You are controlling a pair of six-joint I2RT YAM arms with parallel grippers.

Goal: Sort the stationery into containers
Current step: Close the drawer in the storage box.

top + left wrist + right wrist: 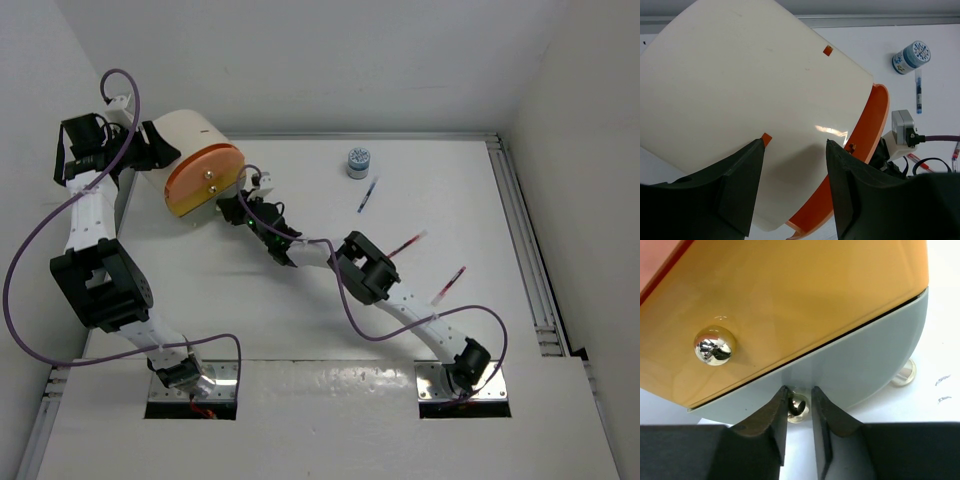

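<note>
The container (196, 138) is a cream-white cylinder lying on its side, its orange-yellow face (204, 178) turned toward the arms. My left gripper (795, 142) reaches it from the back left, its fingers both over the outside of the cream wall (750, 85). My right gripper (799, 390) is at the lower grey panel (855, 365) of that face. Its fingers stand slightly open around a small chrome knob (799, 407), the left one touching it. On the table lie a blue-and-white tub (359, 161), a blue pen (368, 194) and two red pens (406, 244) (449, 284).
A second chrome knob (715, 346) sits on the yellow panel above. The right arm's forearm and purple cable stretch across the table's middle. A metal rail (525, 260) runs along the right edge, and white walls close in on three sides.
</note>
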